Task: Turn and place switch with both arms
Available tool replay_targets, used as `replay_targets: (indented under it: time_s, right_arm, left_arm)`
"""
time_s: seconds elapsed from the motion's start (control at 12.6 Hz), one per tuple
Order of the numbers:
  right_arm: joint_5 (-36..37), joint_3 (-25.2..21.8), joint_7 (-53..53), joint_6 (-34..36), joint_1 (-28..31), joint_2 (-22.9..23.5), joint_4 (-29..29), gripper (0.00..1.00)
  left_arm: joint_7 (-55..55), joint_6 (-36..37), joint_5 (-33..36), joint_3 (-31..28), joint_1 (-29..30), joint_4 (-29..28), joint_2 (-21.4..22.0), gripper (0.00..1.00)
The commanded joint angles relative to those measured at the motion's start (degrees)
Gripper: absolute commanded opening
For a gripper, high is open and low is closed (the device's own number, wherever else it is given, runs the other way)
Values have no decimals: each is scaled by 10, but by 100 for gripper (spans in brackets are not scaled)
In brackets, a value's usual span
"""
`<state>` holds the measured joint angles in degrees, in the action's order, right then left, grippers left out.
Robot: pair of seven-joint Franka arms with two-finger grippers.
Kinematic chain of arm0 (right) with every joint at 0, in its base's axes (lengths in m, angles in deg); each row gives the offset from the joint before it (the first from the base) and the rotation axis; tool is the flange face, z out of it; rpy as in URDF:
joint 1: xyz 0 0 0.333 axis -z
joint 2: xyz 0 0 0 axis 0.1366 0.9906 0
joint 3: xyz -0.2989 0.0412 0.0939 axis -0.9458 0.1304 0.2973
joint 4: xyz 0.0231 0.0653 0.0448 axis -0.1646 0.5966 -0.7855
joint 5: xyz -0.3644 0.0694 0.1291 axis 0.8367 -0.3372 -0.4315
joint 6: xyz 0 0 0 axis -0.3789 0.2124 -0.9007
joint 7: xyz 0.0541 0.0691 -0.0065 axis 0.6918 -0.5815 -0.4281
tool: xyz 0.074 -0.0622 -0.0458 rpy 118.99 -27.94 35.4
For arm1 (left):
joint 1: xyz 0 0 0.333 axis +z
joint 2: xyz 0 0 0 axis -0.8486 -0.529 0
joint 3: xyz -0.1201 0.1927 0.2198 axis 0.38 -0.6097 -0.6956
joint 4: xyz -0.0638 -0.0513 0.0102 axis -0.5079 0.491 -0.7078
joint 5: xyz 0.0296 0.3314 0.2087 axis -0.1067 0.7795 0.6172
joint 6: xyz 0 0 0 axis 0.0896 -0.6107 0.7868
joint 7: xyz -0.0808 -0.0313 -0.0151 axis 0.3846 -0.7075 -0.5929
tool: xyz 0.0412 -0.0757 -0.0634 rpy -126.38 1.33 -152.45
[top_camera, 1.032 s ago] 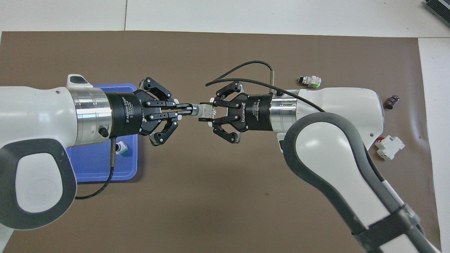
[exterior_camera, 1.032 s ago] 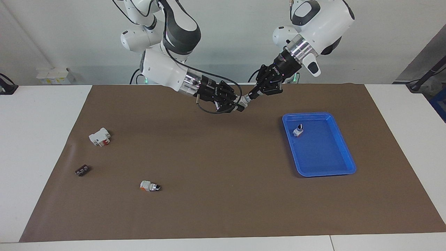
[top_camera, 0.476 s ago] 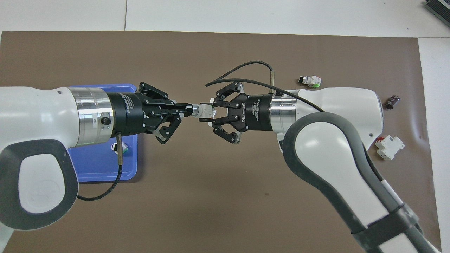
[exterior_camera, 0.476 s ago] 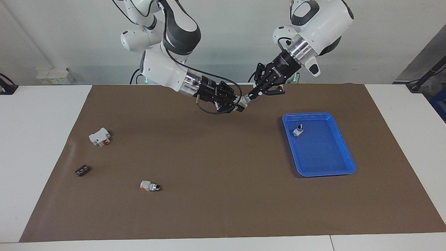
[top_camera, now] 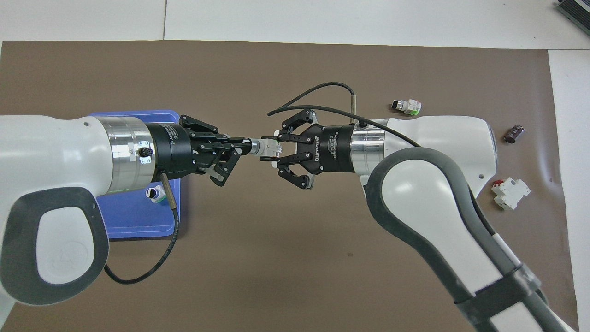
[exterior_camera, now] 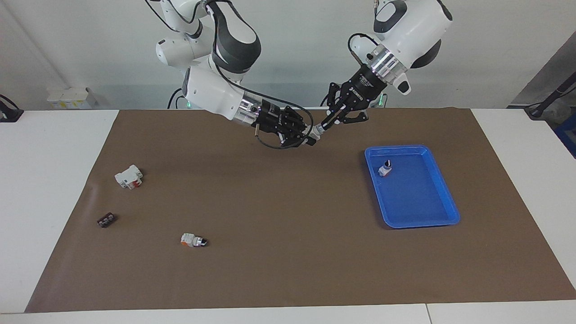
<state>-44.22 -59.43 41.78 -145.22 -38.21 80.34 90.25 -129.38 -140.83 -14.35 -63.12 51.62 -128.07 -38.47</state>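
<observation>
White-grey switch point(top_camera: 266, 146) aloft, pinched between left fingers point(top_camera: 239, 144), right fingers point(top_camera: 272, 152), both closed

White table point(exterior_camera: 54, 180) carrying a brown mat point(exterior_camera: 288, 270)

Lying on the mat: blue tray point(exterior_camera: 443, 198), white breaker point(exterior_camera: 129, 176), orange-ended switch point(exterior_camera: 193, 240), small black part point(exterior_camera: 105, 220).

The only lettering I could make out was white print on the black bodies of the two claws. On the right claw point(top_camera: 269, 152) the brand "ROBOTIQ" ran along the body, seen from overhead, with smaller lines under it too fine to read. The left claw point(top_camera: 244, 144) carried white lettering in the same spot, turned partly away; I could not read it. Nothing else bore legible writing.
</observation>
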Motion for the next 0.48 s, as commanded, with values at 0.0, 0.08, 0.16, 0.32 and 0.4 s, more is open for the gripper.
replay_targets:
  time_s: [0.0, 0.08, 0.16, 0.32, 0.4]
  right_arm:
    - [-2, 13, 3, 10, -7, -13, 5, 0]
    - [-2, 13, 3, 10, -7, -13, 5, 0]
    - [-2, 13, 4, 10, -7, -13, 5, 0]
    - [-2, 13, 5, 10, -7, -13, 5, 0]
    - [0, 13, 5, 13, -7, -13, 5, 0]
  left_arm:
    - [-34, -45, 19, 8, -2, 4, -17, 0]
    - [-34, -45, 19, 8, -3, 3, -16, 0]
    - [-34, -45, 19, 8, -3, 3, -15, 0]
    - [-33, -45, 19, 8, -3, 2, -14, 0]
    - [-31, -44, 19, 8, -3, 0, -14, 0]
